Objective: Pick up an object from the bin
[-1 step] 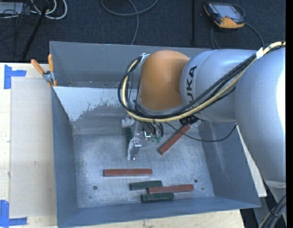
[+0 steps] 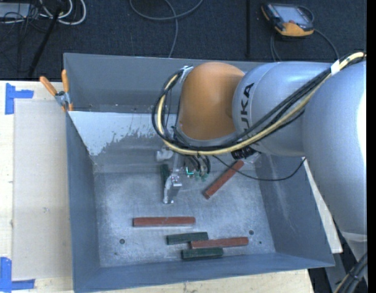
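The grey bin [image 2: 108, 194] takes up most of my frame, and the arm [image 2: 298, 108] comes in from the right with its orange cover [image 2: 206, 99] sitting over the upper middle. Across the lower floor lie four flat bars: a long reddish-brown bar [image 2: 163, 222], then below it a dark green bar [image 2: 187, 238], a second reddish-brown bar [image 2: 218, 243] and a lower dark green bar [image 2: 202, 254], these last three bunched close together. A tilted reddish-brown bar [image 2: 223, 180] lies at mid-frame, its upper end tucked beneath the wrist cables. The gripper [image 2: 171, 191] hangs just left of that tilted bar, above the long one, over another dark green bar; I cannot tell whether it is spread or closed, and I see nothing in it. I judge the pick not yet made. To do it well I would take the long bar, which lies alone, square the wrist across its narrow width, centre over its middle and descend straight, keeping clear of the bunched three.
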Robot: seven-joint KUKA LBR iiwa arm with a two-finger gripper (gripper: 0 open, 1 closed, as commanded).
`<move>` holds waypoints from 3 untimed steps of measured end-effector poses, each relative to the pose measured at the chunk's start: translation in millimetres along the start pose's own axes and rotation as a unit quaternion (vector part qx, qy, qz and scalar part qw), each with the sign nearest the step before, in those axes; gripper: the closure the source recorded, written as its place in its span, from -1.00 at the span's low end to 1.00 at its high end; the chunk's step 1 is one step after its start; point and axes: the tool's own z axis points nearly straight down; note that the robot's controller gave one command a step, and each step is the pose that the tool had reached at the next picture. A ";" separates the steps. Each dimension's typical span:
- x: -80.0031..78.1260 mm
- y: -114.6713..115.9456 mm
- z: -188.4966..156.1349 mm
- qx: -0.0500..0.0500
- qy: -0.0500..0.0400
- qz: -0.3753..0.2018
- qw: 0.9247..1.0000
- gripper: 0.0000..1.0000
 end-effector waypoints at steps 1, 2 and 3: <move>78.2 -10.4 58.4 -0.002 -0.008 -0.039 0.999 1.00; 78.2 -10.4 58.4 -0.002 -0.008 -0.039 0.999 1.00; 85.1 -19.0 -132.4 0.000 -0.002 -0.090 0.996 1.00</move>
